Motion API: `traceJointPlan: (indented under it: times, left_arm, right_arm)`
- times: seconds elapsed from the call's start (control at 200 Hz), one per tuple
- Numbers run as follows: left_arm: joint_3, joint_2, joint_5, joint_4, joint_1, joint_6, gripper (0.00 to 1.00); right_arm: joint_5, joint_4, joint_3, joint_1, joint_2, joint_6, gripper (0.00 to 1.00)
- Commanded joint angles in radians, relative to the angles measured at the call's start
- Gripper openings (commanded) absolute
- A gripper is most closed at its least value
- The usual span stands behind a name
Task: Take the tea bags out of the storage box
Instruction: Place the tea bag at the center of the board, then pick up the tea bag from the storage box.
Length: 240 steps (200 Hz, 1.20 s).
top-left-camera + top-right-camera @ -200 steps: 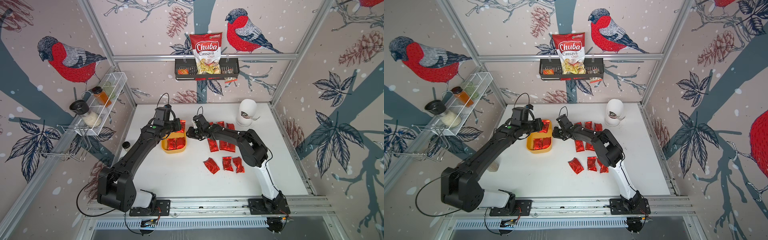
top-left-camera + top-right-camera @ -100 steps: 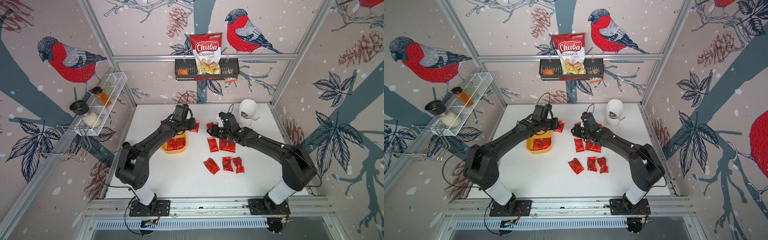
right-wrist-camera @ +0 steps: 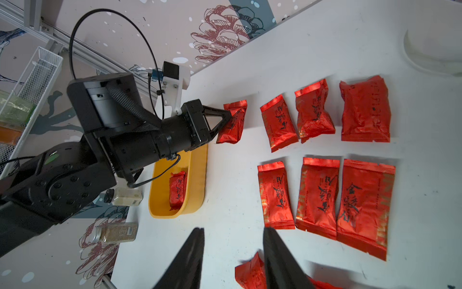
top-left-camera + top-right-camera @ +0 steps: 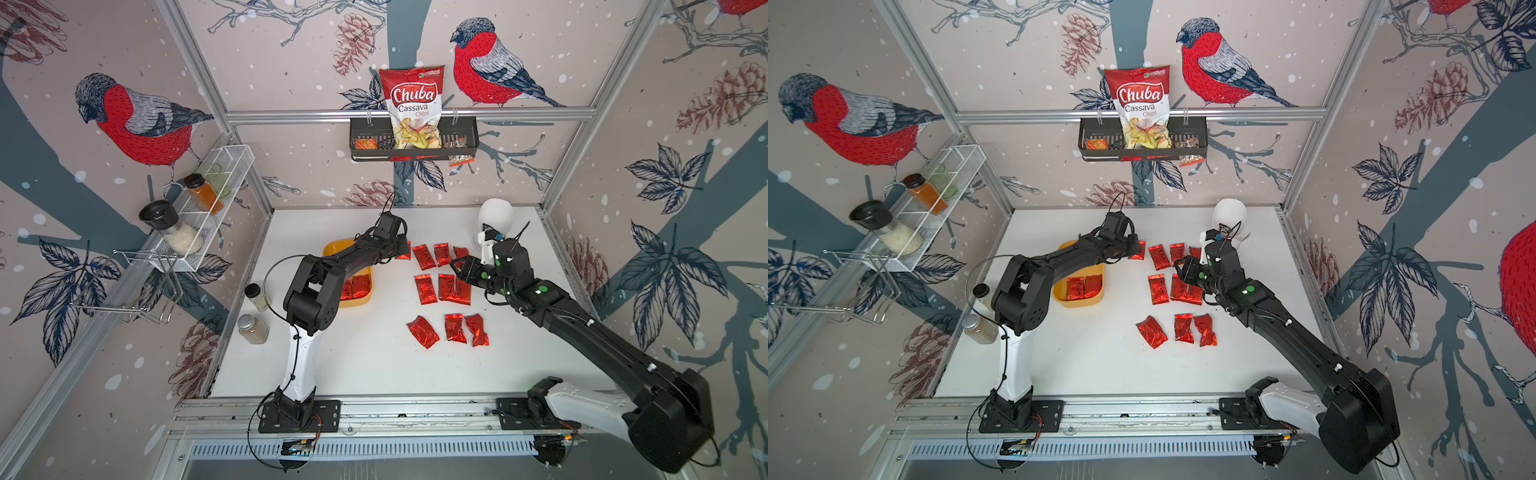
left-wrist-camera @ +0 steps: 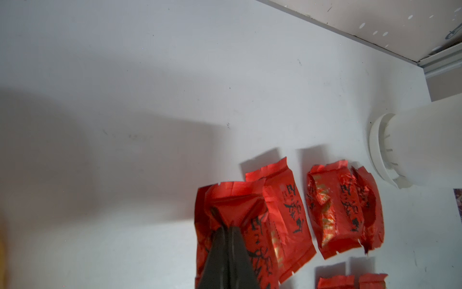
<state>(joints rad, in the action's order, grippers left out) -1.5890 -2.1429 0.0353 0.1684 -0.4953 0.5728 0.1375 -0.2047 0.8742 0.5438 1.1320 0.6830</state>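
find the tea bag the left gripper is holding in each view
top view: held tea bag in the left gripper, past the storage box
top view: held tea bag, same spot
left wrist: foreground, pinched between the fingers
right wrist: at that gripper's tip, beyond the box's end
shared landmark: white domed object

Black jointed left arm (image 4: 332, 266) and right arm (image 4: 582, 328) wearing white lower links (image 4: 297, 365), green dots (image 4: 542, 288) marking the right, black cables (image 3: 107, 9) looping, left gripper (image 3: 228, 113) tapering to wedges
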Motion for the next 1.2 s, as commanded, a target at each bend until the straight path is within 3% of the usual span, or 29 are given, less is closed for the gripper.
traceJointPlan:
  times: [0.0,0.15,0.305,0.52,0.7,0.83,1.076,1.196]
  left_arm:
    - [-0.017,-0.021,-0.025,-0.005,-0.002,0.002,0.00]
    - [-0.012,-0.022,-0.007,-0.011,-0.003,-0.012,0.27]
    - [-0.020,0.011,-0.008,0.007,-0.005,-0.030,0.47]
    - [0.042,0.212,-0.084,0.081,-0.022,-0.074,0.49]
    - [0.281,0.472,-0.178,0.126,-0.009,-0.090,0.53]
    - [0.495,0.605,-0.148,0.129,0.044,-0.083,0.55]
    - [0.666,0.629,-0.202,0.174,0.120,-0.105,0.57]
    - [0.678,0.613,-0.271,0.199,0.140,-0.122,0.65]
  right_arm:
    - [-0.006,-0.019,-0.008,-0.013,-0.020,-0.013,0.44]
    - [0.003,-0.013,-0.012,-0.027,-0.023,-0.017,0.44]
    - [0.017,-0.015,0.001,-0.028,-0.017,-0.016,0.44]
    - [0.026,-0.018,0.012,-0.012,-0.025,-0.013,0.44]
    - [0.009,0.005,0.033,0.077,0.004,-0.013,0.47]
    - [-0.015,0.017,0.072,0.167,0.067,-0.023,0.50]
    - [0.006,0.024,0.133,0.231,0.173,-0.040,0.51]
    - [0.010,0.025,0.130,0.233,0.176,-0.042,0.51]
